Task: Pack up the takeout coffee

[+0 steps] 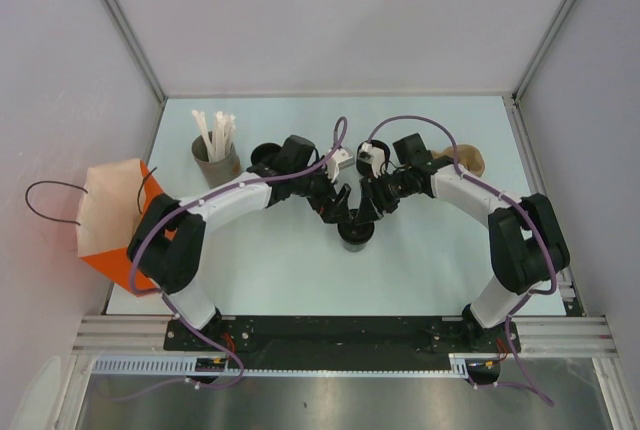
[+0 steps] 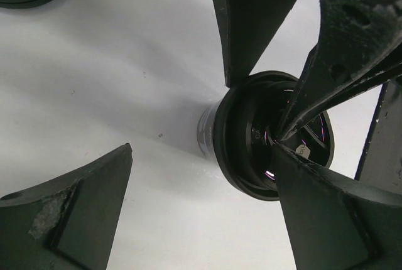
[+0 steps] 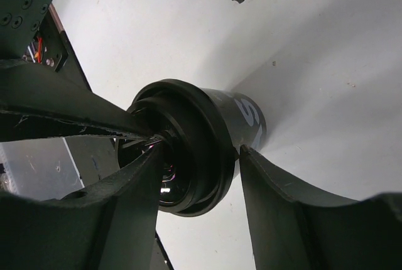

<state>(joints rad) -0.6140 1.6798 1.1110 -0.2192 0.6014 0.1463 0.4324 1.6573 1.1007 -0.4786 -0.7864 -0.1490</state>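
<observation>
- Table (image 1: 280, 280): pale and bare between the arm bases and the cup, with open surface to either side of it.
- Takeout coffee (image 1: 356, 235): a small black tapered cup standing near the middle of the table. A black round lid with a raised rim is seated on it, and there is white lettering on the wall.
- Right gripper (image 3: 201, 151): its jaws are partly closed astride the lid's edge. One finger (image 3: 94, 220) lies over the lid top and the other is against the rim. I cannot tell whether it is pressing yet.
- Left gripper (image 2: 201, 147): its jaws are spread wide. One finger (image 2: 69, 213) is out over bare table and the other's tip is over the lid top.
- Paper bag (image 1: 108, 212): orange with a dark cord handle, at the table's left edge and well apart from the cup.
- Grey straw cup (image 1: 215, 165): holds white straws, back left.
- Black ribbed stack (image 1: 264, 158): just beside the straw cup.
- Brown piece (image 1: 468, 160): back right, near the rear wall and too small to name.
</observation>
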